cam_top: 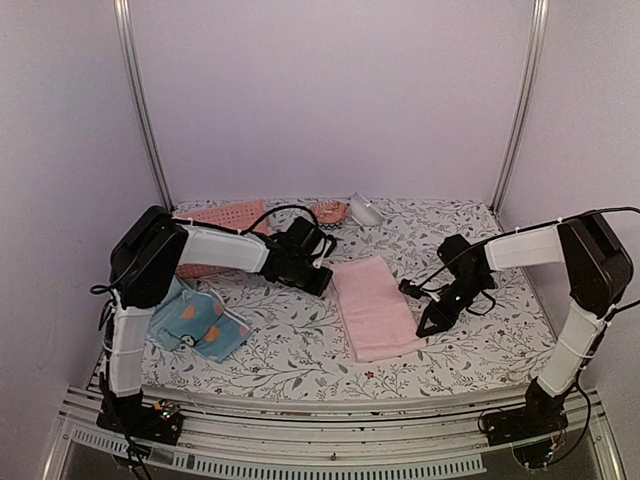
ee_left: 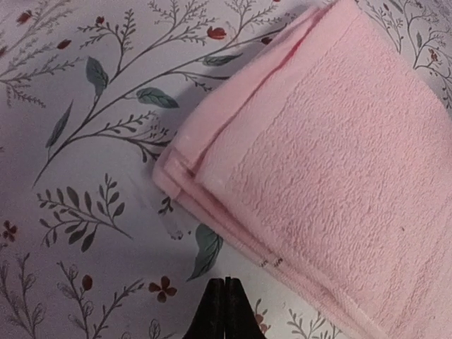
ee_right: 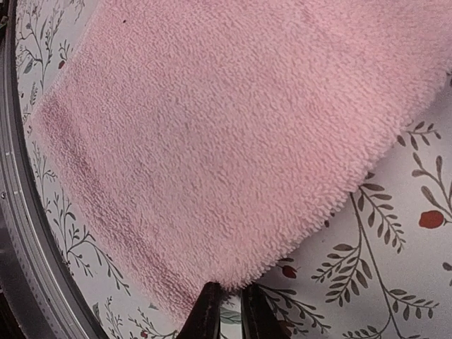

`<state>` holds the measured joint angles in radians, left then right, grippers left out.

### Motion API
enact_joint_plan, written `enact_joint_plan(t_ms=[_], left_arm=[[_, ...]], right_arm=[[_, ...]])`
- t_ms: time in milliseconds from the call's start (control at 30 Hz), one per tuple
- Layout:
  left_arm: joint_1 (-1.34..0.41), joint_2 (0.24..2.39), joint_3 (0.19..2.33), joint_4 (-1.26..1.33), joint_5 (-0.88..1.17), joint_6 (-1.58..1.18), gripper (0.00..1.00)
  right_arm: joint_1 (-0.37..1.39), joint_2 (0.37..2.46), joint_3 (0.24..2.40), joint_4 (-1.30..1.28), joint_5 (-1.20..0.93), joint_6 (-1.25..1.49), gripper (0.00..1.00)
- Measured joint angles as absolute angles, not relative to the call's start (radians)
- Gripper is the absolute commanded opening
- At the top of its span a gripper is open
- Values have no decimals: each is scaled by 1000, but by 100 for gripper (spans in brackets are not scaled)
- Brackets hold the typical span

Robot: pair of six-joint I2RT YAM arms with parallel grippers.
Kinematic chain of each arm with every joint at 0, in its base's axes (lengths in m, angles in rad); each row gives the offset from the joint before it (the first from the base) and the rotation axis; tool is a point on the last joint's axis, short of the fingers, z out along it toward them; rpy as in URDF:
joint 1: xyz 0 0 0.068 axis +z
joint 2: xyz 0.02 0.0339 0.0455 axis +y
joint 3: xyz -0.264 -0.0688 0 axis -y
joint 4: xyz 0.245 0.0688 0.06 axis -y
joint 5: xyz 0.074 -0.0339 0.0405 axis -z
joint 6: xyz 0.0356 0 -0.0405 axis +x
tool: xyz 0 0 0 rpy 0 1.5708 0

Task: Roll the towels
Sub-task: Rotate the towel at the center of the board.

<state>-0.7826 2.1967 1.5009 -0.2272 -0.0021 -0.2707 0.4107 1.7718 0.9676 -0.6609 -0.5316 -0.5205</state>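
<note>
Left tool (ee_left: 224,311) closed, mostly cropped, pink towel (ee_left: 332,162) cut off

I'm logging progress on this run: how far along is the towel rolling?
Done: nothing rolled yet. In hand: the folded plain pink cloth towel lies flat, the shut left gripper beside its corner, the right gripper at its edge. Left: rolling it, plus the light blue patterned cloth towel lying unrolled.

Soft, even, faintly violet light. The pink towel (cam_top: 374,305) casts a weak shadow beside its folded corner in the left wrist view. The overhead view is grainy; the wrist close-ups render the towel's pile sharply.
</note>
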Motion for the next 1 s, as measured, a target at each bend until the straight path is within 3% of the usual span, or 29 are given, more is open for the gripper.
enact_joint_plan(t_ms=[67, 167, 233, 300, 333, 400, 733, 1000], left_arm=[[-775, 2146, 1440, -221, -8, -271, 45], [-793, 1999, 1312, -221, -23, -294, 66], [-827, 1877, 1229, -186, -47, -297, 60], [-888, 1747, 1151, -120, -68, -303, 46], [-921, 1699, 1128, -84, -68, -305, 27], [-971, 1658, 1112, -24, -31, -310, 2], [-1001, 1861, 1005, 218, 361, -379, 0], [-1023, 2027, 1060, 302, 498, -413, 0]], right_arm=[[395, 1766, 967, -665, -535, -521, 13], [371, 1742, 967, -670, -541, -521, 13], [365, 1723, 968, -675, -554, -523, 13], [364, 1705, 969, -681, -571, -531, 12], [364, 1697, 969, -686, -585, -537, 12], [364, 1686, 970, -697, -616, -548, 11], [364, 1745, 998, -781, -761, -619, 4], [364, 1807, 999, -794, -766, -618, 4]])
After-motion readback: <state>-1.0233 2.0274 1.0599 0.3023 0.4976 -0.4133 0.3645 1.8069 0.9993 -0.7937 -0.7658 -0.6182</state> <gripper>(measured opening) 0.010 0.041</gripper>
